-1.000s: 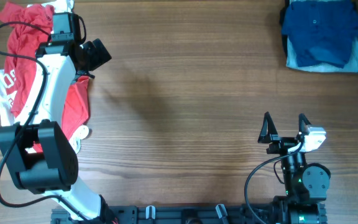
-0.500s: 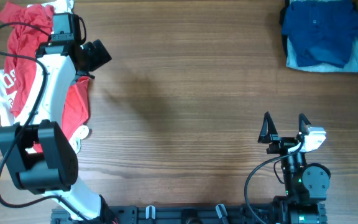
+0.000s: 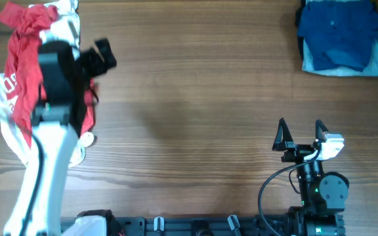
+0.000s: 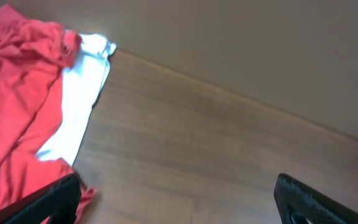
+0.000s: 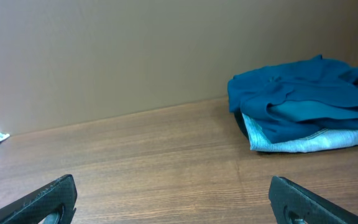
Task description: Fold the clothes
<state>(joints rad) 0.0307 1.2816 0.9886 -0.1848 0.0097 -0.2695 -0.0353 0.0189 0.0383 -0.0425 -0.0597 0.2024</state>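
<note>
The dark blue shirt (image 3: 338,29) lies folded in the far right corner of the table, on top of a light blue garment; in the right wrist view the blue shirt (image 5: 297,93) is far ahead to the right. My right gripper (image 3: 300,131) stands open near the front right, well short of it, with bare wood between its fingers (image 5: 173,202). My left gripper (image 3: 104,55) hangs open at the far left beside a red shirt, nothing between its fingers (image 4: 179,199).
A crumpled red shirt with white print (image 3: 18,72) lies at the far left under my left arm, its red and white cloth (image 4: 11,93) left of my fingers. Light blue jeans (image 3: 376,65) lie folded under the blue shirt. The wooden table (image 3: 195,98) spans the middle.
My left arm has swung and lifted, its body now over the red shirt, with the gripper staying near the same spot. The right arm and both piles have not moved.
</note>
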